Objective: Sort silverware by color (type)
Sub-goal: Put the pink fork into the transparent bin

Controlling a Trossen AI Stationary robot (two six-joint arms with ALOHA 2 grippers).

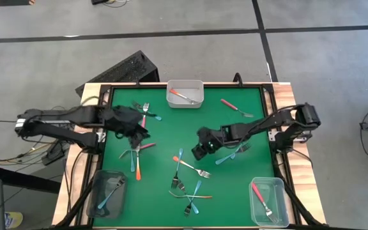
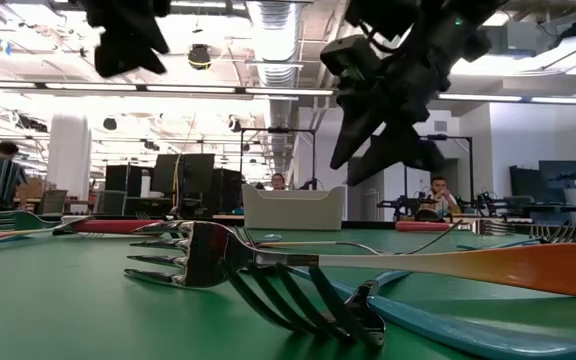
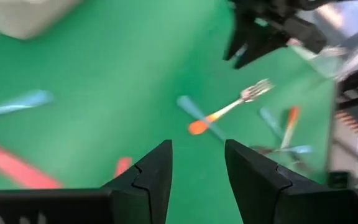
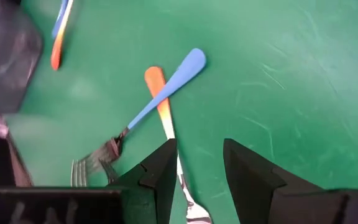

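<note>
The right gripper, fingers parted and empty, hovers over the crossed orange fork and blue fork mid-table.

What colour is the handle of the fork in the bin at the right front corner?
Red-pink, seen best from the high view.

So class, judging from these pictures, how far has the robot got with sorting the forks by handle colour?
Done: one fork lies in each clear bin, orange-handled in the top bin, blue in the lower left bin, red in the lower right bin. In hand: nothing; the right gripper hovers open over a crossed blue and orange fork, and the left gripper is open too. Left: about a dozen forks on the green mat.
</note>
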